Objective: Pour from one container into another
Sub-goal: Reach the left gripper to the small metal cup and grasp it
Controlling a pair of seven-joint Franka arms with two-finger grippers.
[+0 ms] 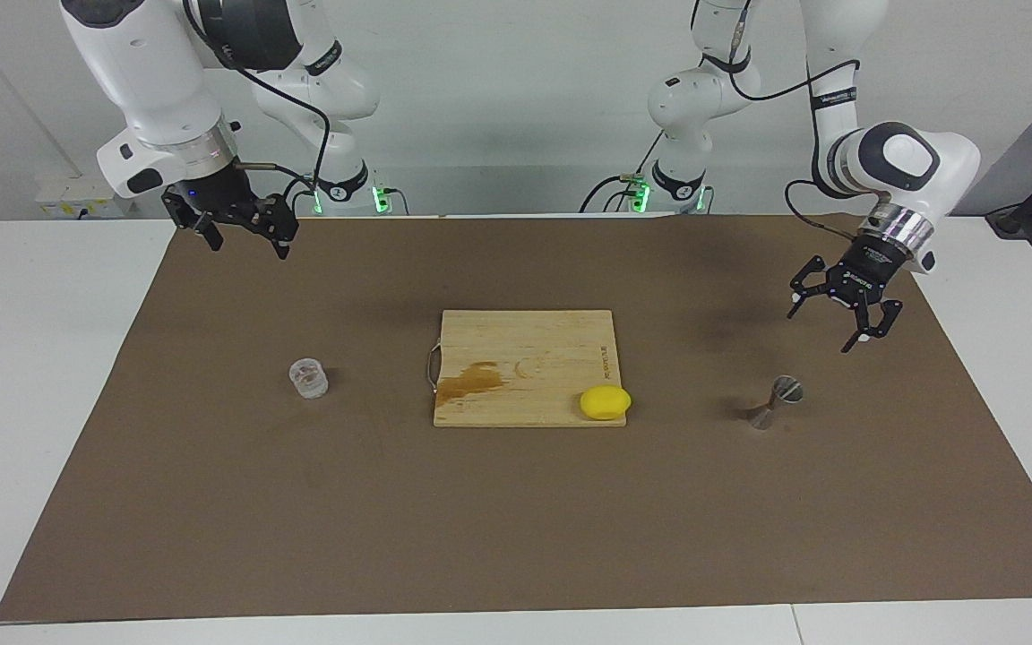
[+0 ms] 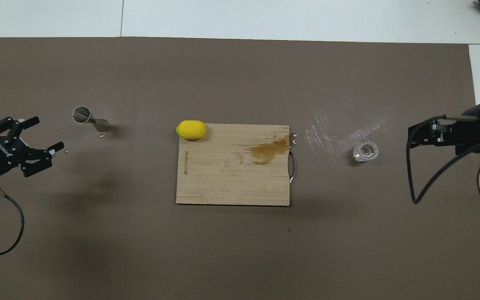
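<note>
The clear glass cup (image 1: 308, 377) stands upright on the brown mat toward the right arm's end; it also shows in the overhead view (image 2: 365, 151). The metal jigger (image 1: 776, 401) stands upright on the mat toward the left arm's end, also seen from overhead (image 2: 90, 118). My right gripper (image 1: 247, 246) (image 2: 411, 135) is open and empty, raised over the mat toward the right arm's end, apart from the cup; overhead it shows beside the cup. My left gripper (image 1: 822, 330) is open and empty, raised over the mat beside the jigger, not touching it (image 2: 48, 133).
A wooden cutting board (image 1: 525, 349) with a brown stain and a metal handle lies mid-mat between the cup and the jigger. A yellow lemon (image 1: 606, 402) sits on its corner farthest from the robots, toward the jigger. Whitish streaks (image 2: 340, 133) mark the mat beside the cup.
</note>
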